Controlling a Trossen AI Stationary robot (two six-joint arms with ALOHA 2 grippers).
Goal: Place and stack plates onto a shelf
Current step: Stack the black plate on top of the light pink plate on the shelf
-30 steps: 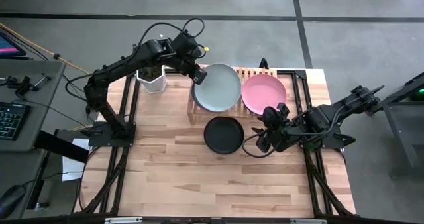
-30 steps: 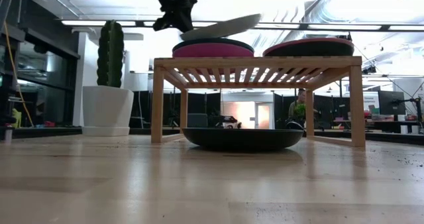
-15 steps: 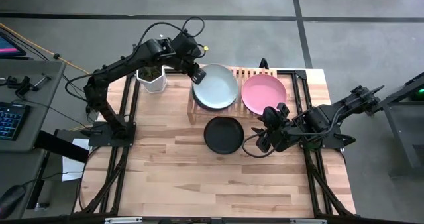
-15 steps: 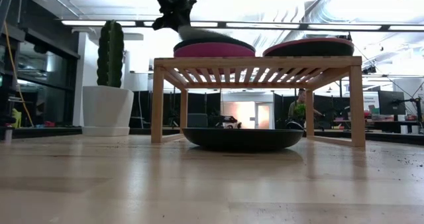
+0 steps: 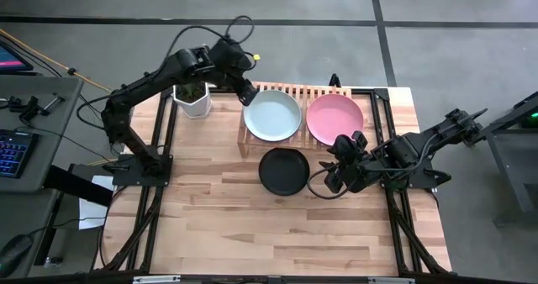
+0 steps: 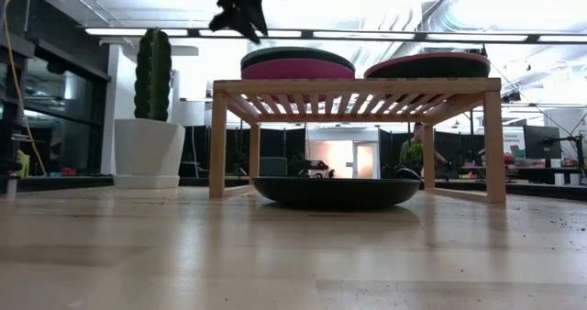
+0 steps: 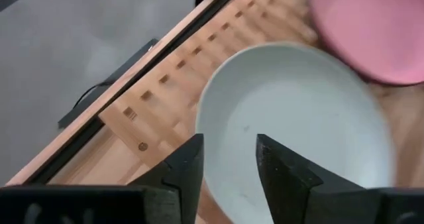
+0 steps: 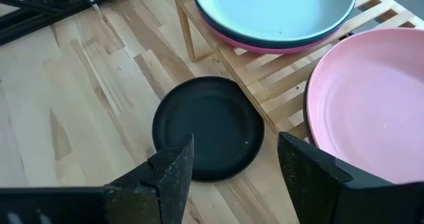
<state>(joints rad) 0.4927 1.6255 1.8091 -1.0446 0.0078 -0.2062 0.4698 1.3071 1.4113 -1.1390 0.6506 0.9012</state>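
The pale mint plate (image 5: 272, 115) lies level on top of the left stack on the wooden shelf (image 5: 320, 91), over a dark teal plate (image 8: 311, 40) and a hot pink plate (image 6: 295, 69). My left gripper (image 7: 228, 166) is open and hangs just above the mint plate's left rim (image 7: 212, 111), clear of it. A light pink plate (image 5: 334, 118) tops the shelf's right half, with a dark plate (image 6: 427, 68) under it. A black plate (image 5: 283, 170) rests on the table in front of the shelf. My right gripper (image 8: 235, 163) waits open to its right.
A white pot with a green cactus (image 5: 192, 99) stands on the table just left of the shelf, under my left arm. Bare wooden tabletop (image 5: 252, 225) stretches from the black plate to the near edge.
The mint plate, held tilted over the left stack a second ago, has come down flat on it. My left gripper has opened and let go of its rim, then risen a little.
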